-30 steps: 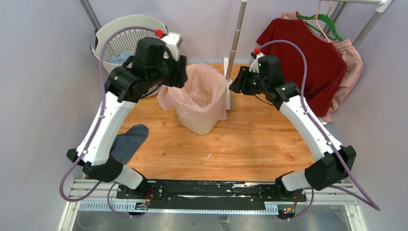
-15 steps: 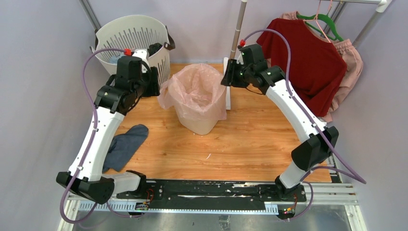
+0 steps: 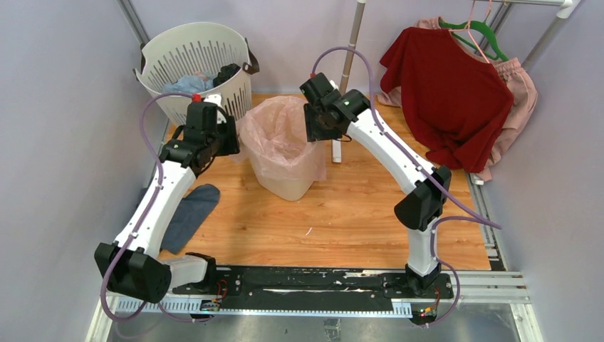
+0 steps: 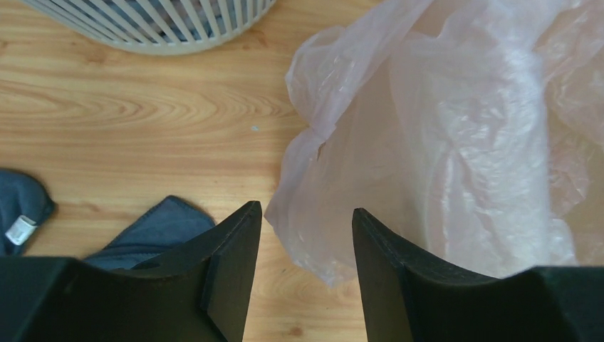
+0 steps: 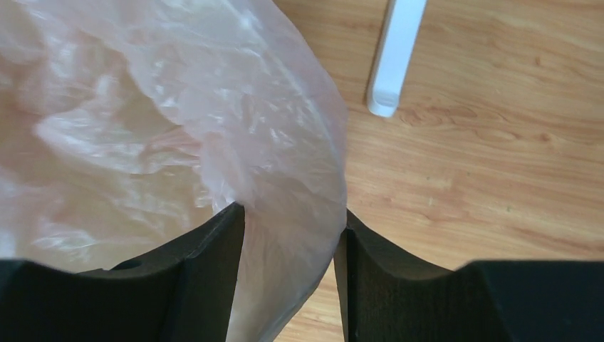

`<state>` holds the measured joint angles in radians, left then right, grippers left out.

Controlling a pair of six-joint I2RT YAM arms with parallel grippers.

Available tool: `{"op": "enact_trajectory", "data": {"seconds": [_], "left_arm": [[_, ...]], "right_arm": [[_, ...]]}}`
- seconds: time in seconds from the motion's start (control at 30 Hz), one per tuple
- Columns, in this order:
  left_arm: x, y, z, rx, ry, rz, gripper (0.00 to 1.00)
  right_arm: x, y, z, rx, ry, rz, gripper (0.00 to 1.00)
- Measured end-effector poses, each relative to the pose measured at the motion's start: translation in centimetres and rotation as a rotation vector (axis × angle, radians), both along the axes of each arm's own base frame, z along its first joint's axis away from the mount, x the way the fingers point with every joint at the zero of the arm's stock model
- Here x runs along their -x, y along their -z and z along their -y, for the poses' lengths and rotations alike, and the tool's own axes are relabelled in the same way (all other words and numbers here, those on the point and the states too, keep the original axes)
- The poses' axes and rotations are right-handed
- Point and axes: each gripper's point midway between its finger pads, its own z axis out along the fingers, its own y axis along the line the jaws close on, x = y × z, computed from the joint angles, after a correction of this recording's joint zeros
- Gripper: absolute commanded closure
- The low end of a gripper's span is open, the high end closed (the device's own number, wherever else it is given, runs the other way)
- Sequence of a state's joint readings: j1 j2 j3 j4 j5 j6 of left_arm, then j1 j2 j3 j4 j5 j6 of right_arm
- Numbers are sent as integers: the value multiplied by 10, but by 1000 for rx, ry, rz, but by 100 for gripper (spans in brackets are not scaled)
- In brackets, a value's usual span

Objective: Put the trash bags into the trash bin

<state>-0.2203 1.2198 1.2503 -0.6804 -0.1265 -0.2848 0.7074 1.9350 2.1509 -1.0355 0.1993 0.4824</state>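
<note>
The cream trash bin (image 3: 293,187) stands mid-table, lined with the pale-pink trash bag (image 3: 278,132), whose edges drape over its rim. My left gripper (image 3: 231,140) is just left of the bin and open. In the left wrist view, a hanging flap of the bag (image 4: 441,142) lies below the gap between its fingers (image 4: 305,208), untouched. My right gripper (image 3: 314,132) is at the bin's right rim and open. In the right wrist view its fingers (image 5: 292,211) straddle the draped fold of the bag (image 5: 214,121).
A white slotted basket (image 3: 196,57) holding clothes stands at the back left, close behind my left gripper. A blue-grey cloth (image 3: 186,214) lies on the table at the left. A white pole and its base (image 3: 336,146) stand right of the bin. A red shirt (image 3: 449,92) hangs at the back right.
Both arms have moved lower beside the bin. The left gripper left the bag's left rim and dropped beside it. The right gripper moved left onto the right rim.
</note>
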Motion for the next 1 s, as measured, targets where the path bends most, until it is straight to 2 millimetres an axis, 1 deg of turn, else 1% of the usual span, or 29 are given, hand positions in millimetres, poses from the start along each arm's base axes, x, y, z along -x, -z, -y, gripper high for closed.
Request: {"op": "enact_trajectory", "data": {"seconds": [0.07, 0.1, 0.13, 0.17, 0.23, 0.27, 0.33, 0.37, 0.53, 0.67, 0.83, 1.0], "left_arm": [[-1, 14, 1, 7, 3, -19, 46], [-2, 20, 1, 11, 3, -28, 46], [-3, 23, 1, 14, 3, -32, 46], [-5, 27, 1, 18, 3, -36, 46], [-7, 33, -1, 25, 0, -38, 47], [-8, 35, -2, 32, -3, -37, 47], [-9, 36, -3, 39, -6, -32, 46], [-11, 37, -3, 45, -8, -27, 47], [-10, 45, -1, 68, 3, -28, 51], [-5, 56, 13, 135, 49, -48, 53], [16, 75, 32, 249, 106, -72, 54], [31, 77, 47, 338, 153, -66, 55]], "right_arm": [[4, 14, 4, 49, 9, -33, 49], [5, 18, 7, 68, 17, -45, 52], [5, 21, 8, 77, 24, -50, 61], [5, 24, 10, 85, 33, -54, 71], [5, 26, 13, 94, 44, -55, 96], [4, 24, 14, 95, 57, -47, 100], [1, 23, 16, 91, 77, -36, 100], [0, 22, 12, 75, 71, -34, 100], [6, 23, 15, 121, 26, -44, 100], [8, 22, 21, 141, 24, -38, 100], [17, 20, 41, 165, 46, -33, 100], [20, 22, 62, 167, 83, -31, 100]]}}
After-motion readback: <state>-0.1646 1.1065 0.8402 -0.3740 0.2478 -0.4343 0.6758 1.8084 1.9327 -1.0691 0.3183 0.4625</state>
